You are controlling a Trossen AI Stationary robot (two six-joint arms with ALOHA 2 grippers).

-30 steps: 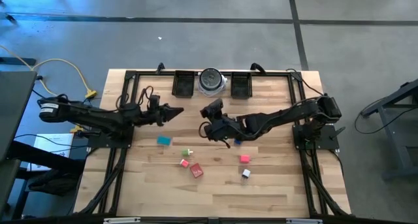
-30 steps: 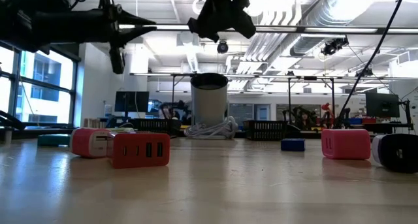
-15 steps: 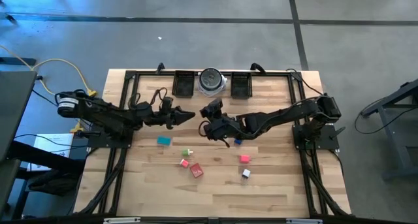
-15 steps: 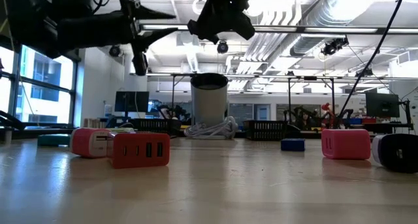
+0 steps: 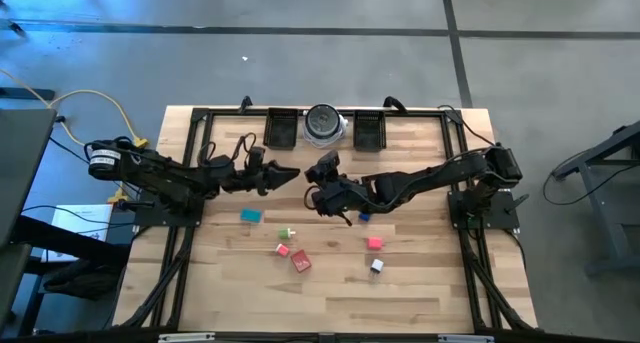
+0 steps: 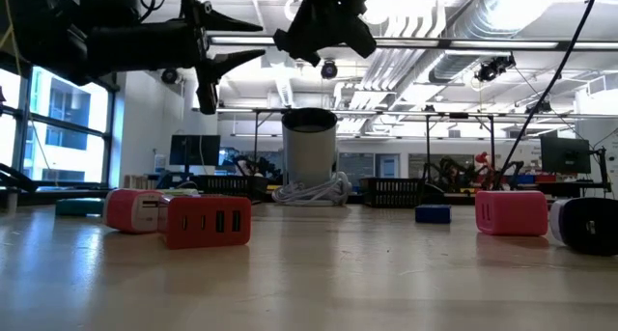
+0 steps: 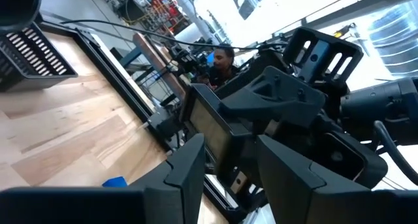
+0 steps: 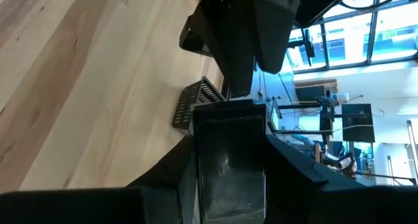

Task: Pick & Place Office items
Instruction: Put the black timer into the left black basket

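The left gripper (image 5: 291,175) hangs in the air in front of the dish (image 5: 323,124) and to its left, fingers (image 7: 186,168) parted and empty. On the table, farther from the dish, lie the teal piece (image 5: 250,215), then the green-white piece (image 5: 288,233), the pink piece (image 5: 283,249) and the red piece (image 5: 301,262). The right gripper (image 5: 316,185) hovers straight in front of the dish, tip to tip with the left one, its fingers closed on a black piece (image 8: 228,155). Right of it lie the blue piece (image 5: 364,217), a second pink piece (image 5: 375,243) and, farthest from the dish, the white piece (image 5: 377,266).
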